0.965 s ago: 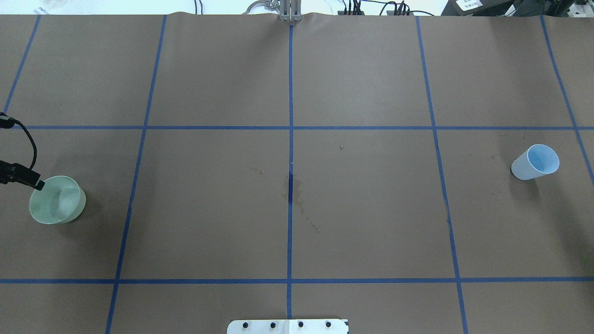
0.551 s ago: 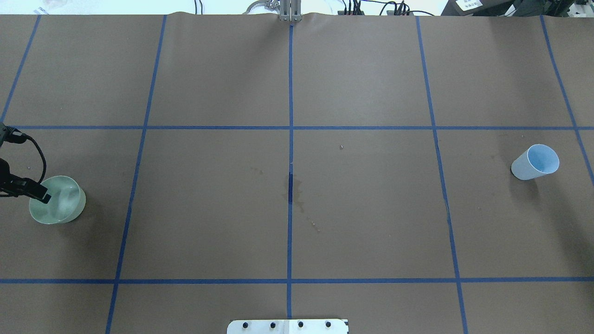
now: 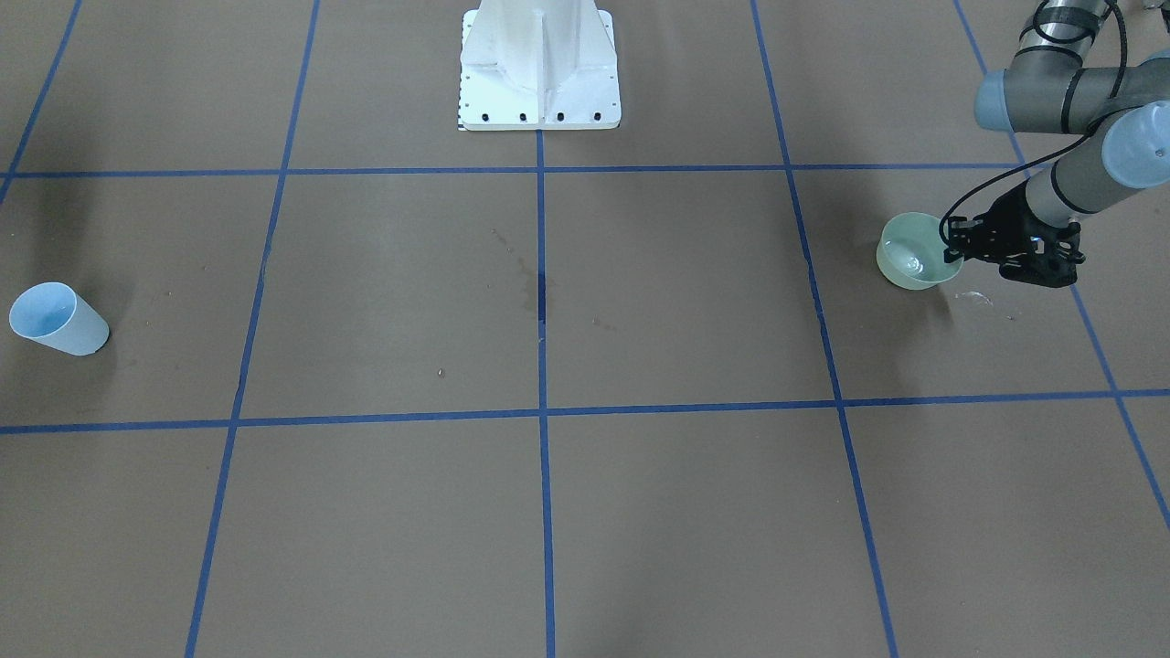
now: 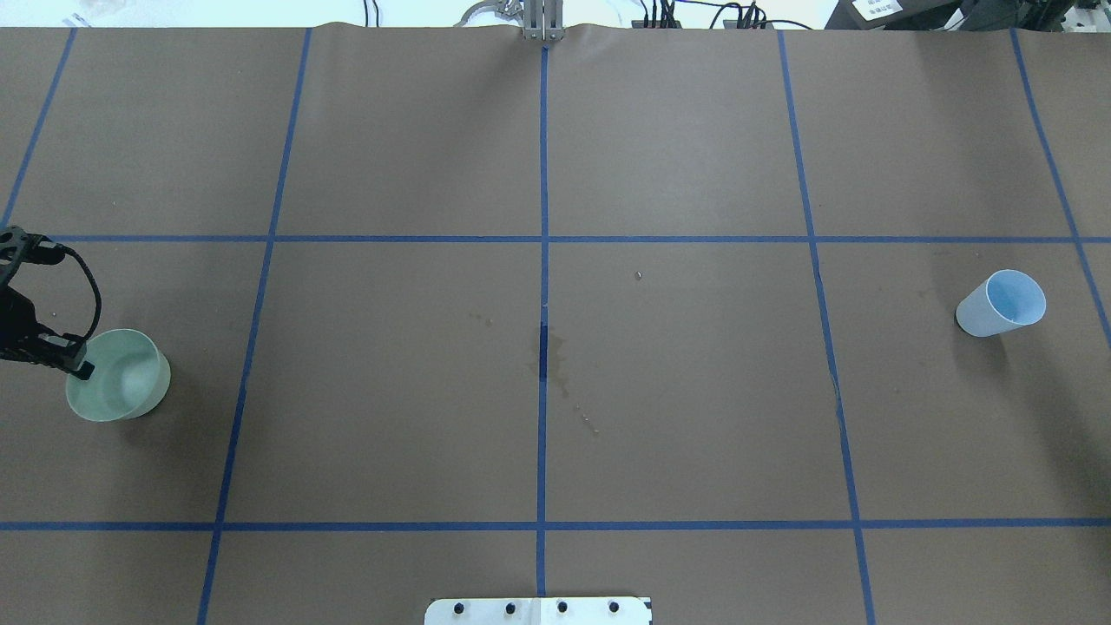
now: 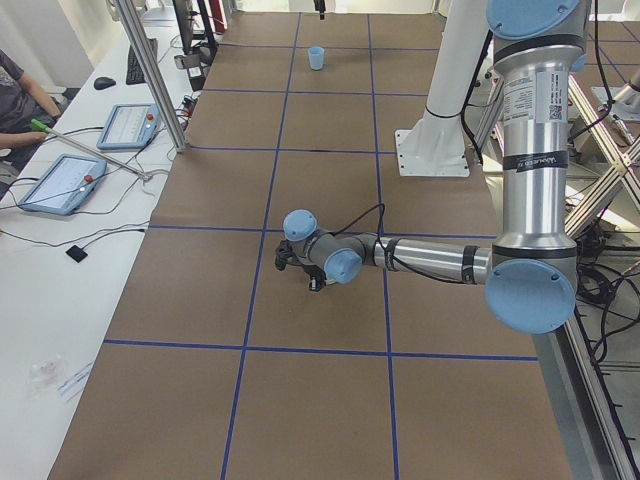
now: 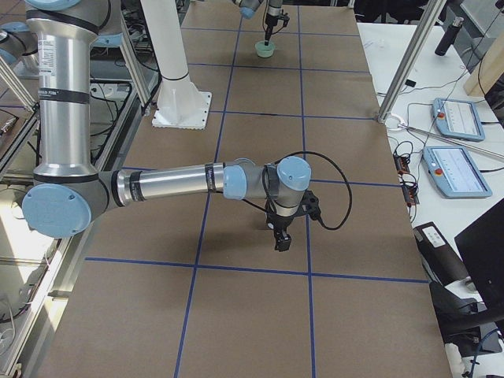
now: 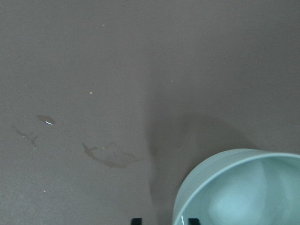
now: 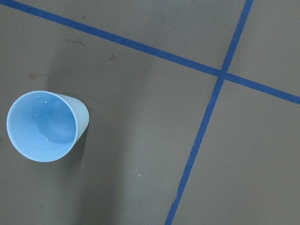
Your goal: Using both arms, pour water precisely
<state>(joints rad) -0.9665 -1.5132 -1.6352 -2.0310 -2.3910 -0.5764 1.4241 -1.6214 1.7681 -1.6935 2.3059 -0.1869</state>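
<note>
A pale green bowl [image 4: 121,379] sits at the table's far left, and my left gripper [image 4: 78,365] is shut on its near-left rim. In the left wrist view the bowl's rim [image 7: 187,187] runs between the two black fingertips [image 7: 136,220]. Water [image 3: 907,256] glints inside the bowl [image 3: 917,265], and a small puddle [image 3: 972,296] lies on the paper beside it. The pale blue cup [image 4: 1001,304] stands upright at the far right, and only droplets show inside it [image 8: 44,125]. My right gripper [image 6: 282,239] hangs above it. The gripper is open.
Brown paper with a blue tape grid [image 4: 543,260] covers the table. Dried stains [image 4: 548,358] mark its middle. The white pedestal base [image 3: 539,68] stands at the robot's side. A side table with tablets [image 5: 60,180] and a person's arm [image 5: 15,100] lies beyond the far edge.
The bowl has stayed level and shifted slightly toward the table's middle. My left gripper has moved along with it, a little toward the robot's side.
</note>
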